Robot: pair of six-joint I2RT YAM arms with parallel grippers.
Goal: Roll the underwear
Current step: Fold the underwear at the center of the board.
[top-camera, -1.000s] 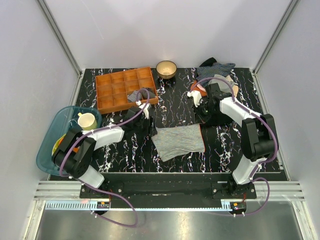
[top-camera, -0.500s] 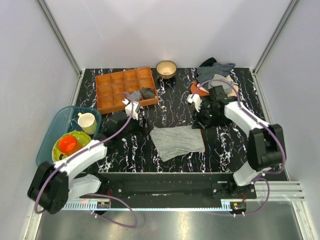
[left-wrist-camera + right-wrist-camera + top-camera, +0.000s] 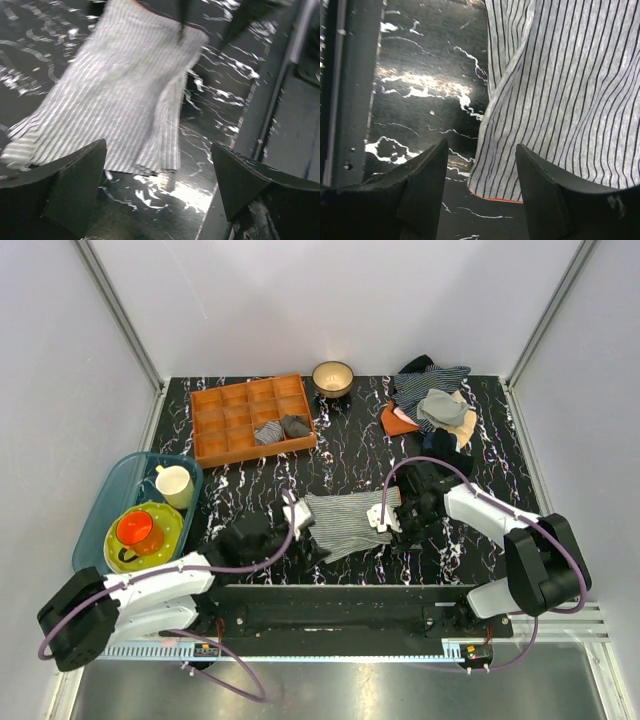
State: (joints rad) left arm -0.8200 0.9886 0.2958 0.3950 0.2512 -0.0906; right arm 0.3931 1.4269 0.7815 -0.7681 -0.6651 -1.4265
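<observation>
White pinstriped underwear [image 3: 345, 525] flat on table [image 3: 350, 445]. Closed in on its 2 sides within 1 second: left fingers [image 3: 65, 185] and right fingers [image 3: 420, 195] spread, empty. Likely set to grasp, then roll.

We count two grippers, the left gripper [image 3: 159, 150] and the right gripper [image 3: 481, 146]. There is one underwear [image 3: 345, 520] and one tray [image 3: 250, 381] holding two rolled cloths [image 3: 268, 432] [image 3: 295, 425]. There is one bowl [image 3: 332, 377]. One bin [image 3: 113, 482] holds one cup [image 3: 174, 481], one green plate [image 3: 162, 516] and one orange dish [image 3: 133, 529]. There is one clothes pile [image 3: 435, 400], its pieces too tangled for us to count.
</observation>
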